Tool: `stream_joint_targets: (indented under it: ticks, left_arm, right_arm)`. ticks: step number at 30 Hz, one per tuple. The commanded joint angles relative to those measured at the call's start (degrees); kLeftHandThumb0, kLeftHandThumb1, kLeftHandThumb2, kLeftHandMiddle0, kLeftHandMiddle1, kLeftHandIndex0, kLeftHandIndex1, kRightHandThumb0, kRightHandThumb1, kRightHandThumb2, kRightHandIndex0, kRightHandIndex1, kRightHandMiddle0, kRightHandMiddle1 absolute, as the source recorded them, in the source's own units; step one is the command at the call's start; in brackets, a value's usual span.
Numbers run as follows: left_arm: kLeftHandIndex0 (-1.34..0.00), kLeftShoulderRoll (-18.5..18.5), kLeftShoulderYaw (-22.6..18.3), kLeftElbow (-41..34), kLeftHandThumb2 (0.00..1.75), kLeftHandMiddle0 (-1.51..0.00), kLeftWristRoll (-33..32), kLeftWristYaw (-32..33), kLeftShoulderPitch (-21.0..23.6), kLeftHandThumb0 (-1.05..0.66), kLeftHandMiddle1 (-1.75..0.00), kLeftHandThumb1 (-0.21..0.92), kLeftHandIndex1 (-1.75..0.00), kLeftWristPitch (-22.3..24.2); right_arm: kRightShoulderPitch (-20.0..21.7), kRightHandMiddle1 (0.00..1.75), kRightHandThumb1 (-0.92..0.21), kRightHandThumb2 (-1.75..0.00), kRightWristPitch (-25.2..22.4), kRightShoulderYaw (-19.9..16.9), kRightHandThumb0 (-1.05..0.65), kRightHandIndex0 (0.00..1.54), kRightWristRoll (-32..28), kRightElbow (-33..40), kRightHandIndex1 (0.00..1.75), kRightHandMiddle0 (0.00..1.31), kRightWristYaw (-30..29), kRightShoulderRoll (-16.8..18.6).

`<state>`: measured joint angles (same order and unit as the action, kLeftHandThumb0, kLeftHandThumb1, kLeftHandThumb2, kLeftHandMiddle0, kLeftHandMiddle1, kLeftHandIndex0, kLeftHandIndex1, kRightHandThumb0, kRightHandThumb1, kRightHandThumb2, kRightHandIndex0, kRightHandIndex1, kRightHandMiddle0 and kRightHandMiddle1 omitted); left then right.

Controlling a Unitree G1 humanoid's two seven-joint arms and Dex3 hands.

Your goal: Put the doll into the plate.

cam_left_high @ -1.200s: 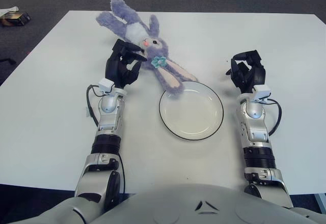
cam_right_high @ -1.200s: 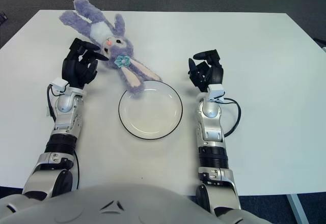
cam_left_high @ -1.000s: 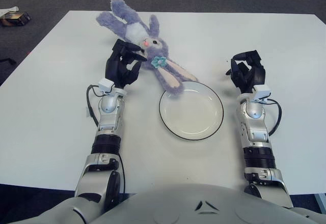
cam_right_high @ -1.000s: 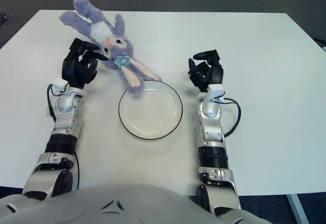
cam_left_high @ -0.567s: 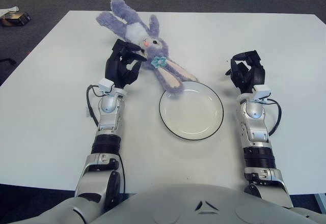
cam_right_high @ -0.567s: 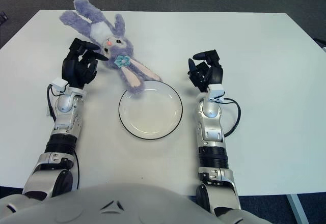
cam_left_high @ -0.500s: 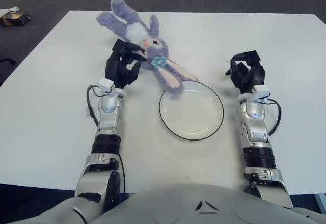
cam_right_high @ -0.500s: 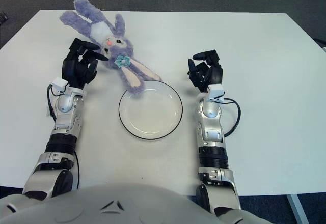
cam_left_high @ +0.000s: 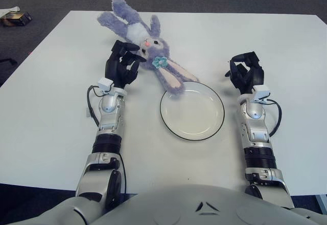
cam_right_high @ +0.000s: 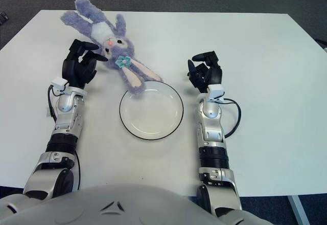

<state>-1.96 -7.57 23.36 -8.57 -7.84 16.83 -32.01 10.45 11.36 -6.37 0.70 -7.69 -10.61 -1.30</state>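
Doll (cam_left_high: 148, 51) (purple plush rabbit) lies flat on counter (cam_left_high: 61, 112), ear tip touching plate (cam_left_high: 192, 110) rim. Likely light, floppy, non-slip; best pinch head or torso. Left hand (cam_left_high: 120, 66) just beside head, fingers (cam_left_high: 134, 57) apart, seemingly not touching. Right hand (cam_left_high: 246, 73) right of plate, loosely curled, empty.

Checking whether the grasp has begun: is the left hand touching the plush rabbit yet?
Cannot tell. In the left eye view the left hand overlaps the plush rabbit beside its head, with no plain contact or gap.

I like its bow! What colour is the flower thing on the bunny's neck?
The flower on the doll is teal blue, clearest in the left eye view.
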Motion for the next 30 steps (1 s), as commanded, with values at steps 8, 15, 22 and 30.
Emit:
stream_joint_targets:
  ticks: [8, 15, 22, 30]
  left_arm:
    - [-0.38, 1.7, -0.2, 3.9, 0.24, -0.56, 0.0, 1.0, -2.7, 0.0, -1.25, 0.92, -1.47, 0.5]
    - [-0.38, 1.8, -0.2, 4.1, 0.26, -0.51, 0.3, 1.9, -2.3, 0.0, -1.3, 0.92, -1.49, 0.7]
    - [-0.38, 0.8, -0.7, 3.7, 0.27, -0.5, -0.1, 1.8, -1.7, 0.0, -1.31, 0.92, -1.49, 1.2]
    - [-0.37, -2.1, -2.2, 7.5, 0.26, -0.52, 0.8, 1.1, 1.6, 0.0, -1.35, 0.92, -1.43, -3.7]
  right_arm:
    - [-2.3, 1.54, -0.92, -0.32, 0.3, 0.0, -0.36, 0.71, -0.5, -1.9, 1.64, 0.41, 0.4, 1.2]
    - [-2.0, 1.53, -0.92, -0.32, 0.2, 0.0, -0.36, 0.72, -0.3, -2.2, 1.64, 0.41, 0.5, 1.2]
    - [-1.7, 1.53, -0.92, -0.32, 0.4, 0.0, -0.36, 0.72, -0.3, -2.6, 1.64, 0.41, 0.6, 1.1]
    - [-1.4, 1.53, -0.92, -0.32, 0.5, 0.0, -0.36, 0.72, -0.1, -3.1, 1.64, 0.41, 0.6, 0.9]
